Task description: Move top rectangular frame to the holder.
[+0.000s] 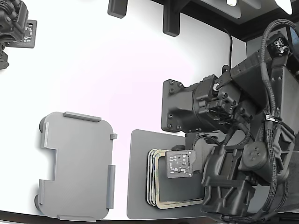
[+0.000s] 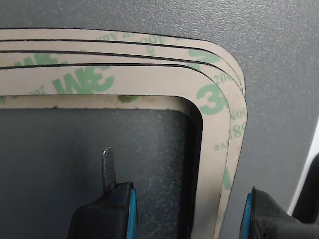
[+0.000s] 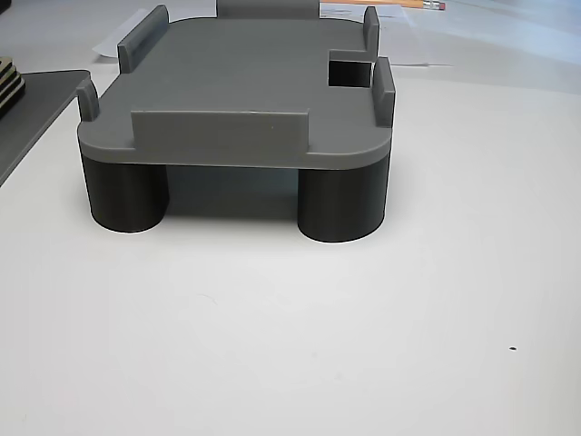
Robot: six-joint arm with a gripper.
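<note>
Partly, maybe, arm-hidden frame stack [image 1: 154, 179].

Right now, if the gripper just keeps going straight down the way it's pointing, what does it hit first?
Most likely the top rectangular frame: the open gripper straddles one side strip near a corner of the stack, which lies on the dark grey mat. Depth is unclear; one fingertip may meet the mat inside the opening.

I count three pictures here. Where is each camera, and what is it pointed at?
Exterior view: overhead, looking straight down on the white table, the empty grey holder, the stack of frames and the black arm.
Wrist view: rides on the arm, close above the top frame; the open tool shows at the picture's edge.
Other view: low at table height, facing the holder side-on; no arm shows.
Shared: exterior and wrist views both show the frames; exterior and other views both show the holder.
</note>
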